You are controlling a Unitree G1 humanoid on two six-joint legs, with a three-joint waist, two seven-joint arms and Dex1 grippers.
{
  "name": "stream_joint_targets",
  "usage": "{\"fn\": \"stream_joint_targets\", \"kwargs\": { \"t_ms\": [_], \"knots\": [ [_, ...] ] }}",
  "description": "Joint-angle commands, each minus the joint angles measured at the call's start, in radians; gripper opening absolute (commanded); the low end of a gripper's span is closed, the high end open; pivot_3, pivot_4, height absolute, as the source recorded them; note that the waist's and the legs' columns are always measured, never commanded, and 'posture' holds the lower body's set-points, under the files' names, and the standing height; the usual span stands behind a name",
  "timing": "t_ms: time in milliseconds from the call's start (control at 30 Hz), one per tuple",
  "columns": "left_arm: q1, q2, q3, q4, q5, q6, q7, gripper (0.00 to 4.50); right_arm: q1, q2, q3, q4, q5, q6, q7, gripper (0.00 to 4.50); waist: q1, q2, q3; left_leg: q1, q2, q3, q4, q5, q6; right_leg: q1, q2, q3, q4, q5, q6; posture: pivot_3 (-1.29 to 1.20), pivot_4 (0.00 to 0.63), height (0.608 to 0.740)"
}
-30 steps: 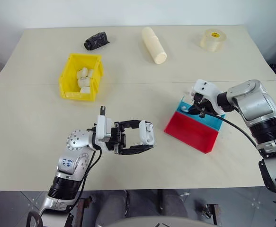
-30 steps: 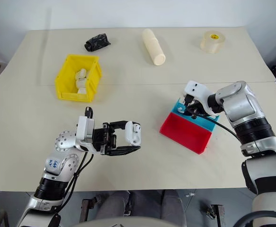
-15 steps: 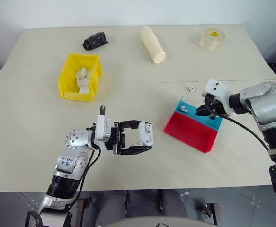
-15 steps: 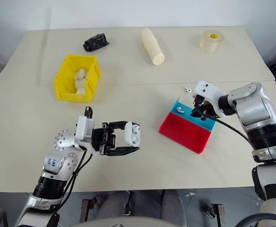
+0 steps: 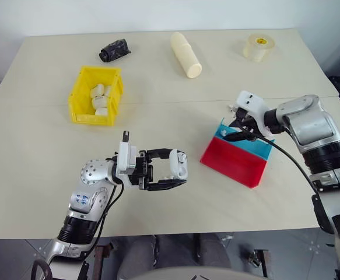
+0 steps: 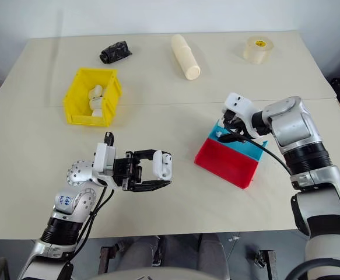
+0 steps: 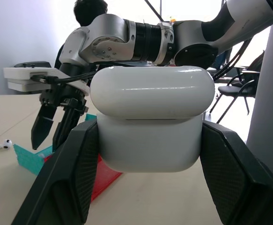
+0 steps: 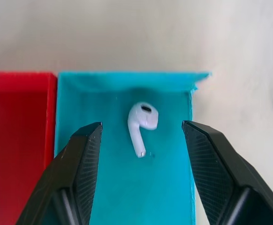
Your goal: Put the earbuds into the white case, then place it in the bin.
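Note:
My left gripper [image 5: 178,170] is shut on the white case [image 5: 181,165] and holds it level above the near part of the table. In the left wrist view the case [image 7: 150,117] has its lid open. My right gripper [image 5: 228,133] hangs open over the blue tray [image 5: 257,149]. One earbud [image 8: 142,120] lies on the tray floor between its two fingers, untouched. A second earbud [image 7: 1,145] lies on the table beside that tray. The yellow bin [image 5: 94,116] stands at the far left and holds several white items.
A red tray [image 5: 234,164] adjoins the blue one on its near side. Along the far edge lie a black object [image 5: 114,50], a cream cylinder [image 5: 186,54] and a tape roll [image 5: 258,46]. A person's head [image 7: 90,9] and chairs show beyond the table.
My right gripper swung out to the right, then came back left over the blue tray with its fingers spread wider. The left gripper and the case kept still.

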Motion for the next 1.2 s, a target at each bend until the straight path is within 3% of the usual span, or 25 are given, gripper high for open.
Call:
{"fn": "stream_joint_targets", "kwargs": {
  "t_ms": [33,1067,1200],
  "knots": [
    [0.013,-0.001,0.006,-0.034,-0.007,-0.019,0.002,2.80,-0.037,0.019,0.008,0.021,-0.022,-0.021,-0.004,2.84,0.000,0.000,0.000,0.000,0.000,0.000,0.000,0.000,0.000,0.000,0.000,0.000,0.000,0.000,0.000,0.00,0.150,0.740],
    [0.018,-0.002,0.014,-0.011,-0.003,-0.049,0.000,2.80,-0.059,0.041,0.050,0.099,-0.108,-0.047,0.040,2.84,-0.001,0.000,0.000,0.000,0.000,0.000,0.001,0.000,0.000,0.000,0.000,0.000,0.002,0.000,0.000,0.00,0.150,0.740],
    [0.016,-0.001,0.014,-0.013,-0.002,-0.048,0.003,2.80,-0.054,0.047,0.050,0.099,-0.110,-0.050,0.041,1.90,-0.001,0.000,0.000,0.000,0.000,0.000,0.001,0.000,0.000,0.000,0.000,0.000,0.002,0.000,0.000,0.00,0.150,0.740]
  ]
}}
